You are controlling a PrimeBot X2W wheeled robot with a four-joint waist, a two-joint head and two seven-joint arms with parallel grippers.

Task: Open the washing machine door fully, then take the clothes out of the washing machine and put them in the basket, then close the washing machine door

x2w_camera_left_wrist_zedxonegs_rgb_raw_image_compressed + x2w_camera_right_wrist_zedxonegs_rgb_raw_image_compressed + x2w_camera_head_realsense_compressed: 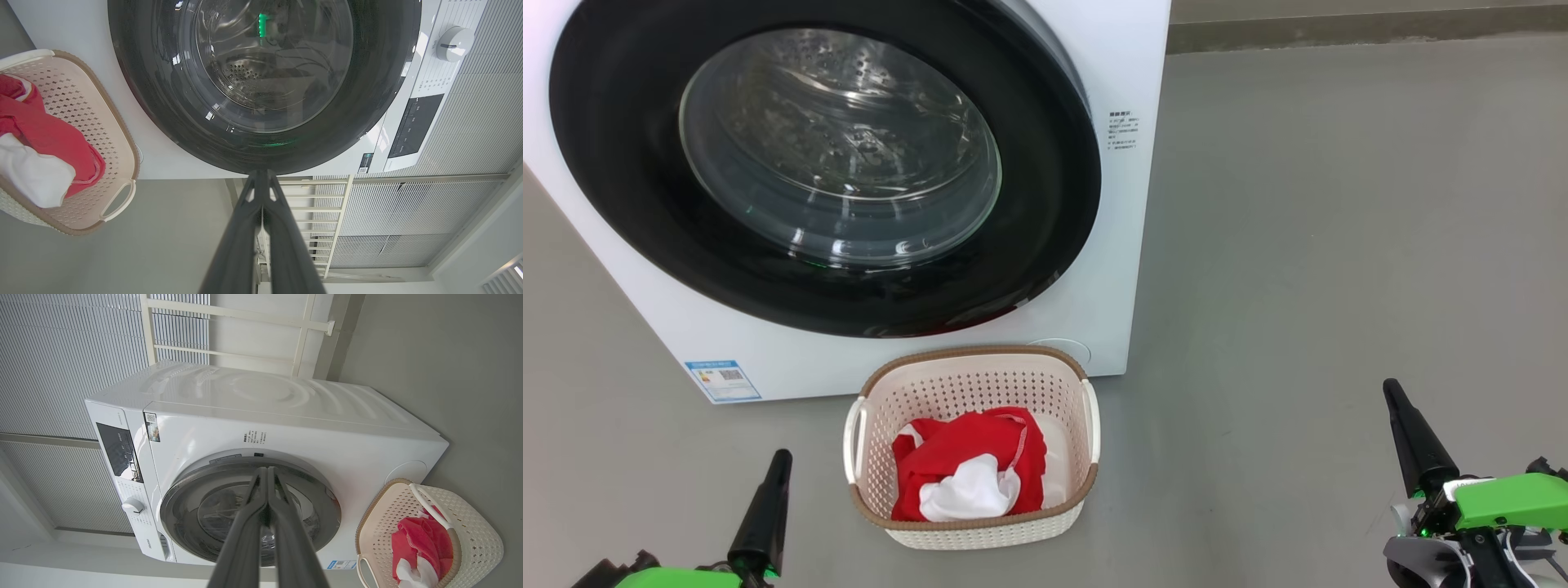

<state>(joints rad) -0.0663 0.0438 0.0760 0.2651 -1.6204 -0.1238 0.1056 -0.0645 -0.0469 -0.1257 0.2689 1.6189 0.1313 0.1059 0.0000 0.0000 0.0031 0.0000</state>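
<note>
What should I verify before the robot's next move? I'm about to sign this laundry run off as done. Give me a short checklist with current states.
1. washing machine door shut: ok, it sits flush on the washing machine.
2. Door latched: cannot tell.
3. drum free of laundry: ok, none seen through the glass.
4. clothes in the basket: ok, red and white pieces lie inside.
5. left gripper and right gripper: ok, both shut, empty and apart from the basket.

Clothes [964,453] in basket [972,353], door [629,204] shut
</note>
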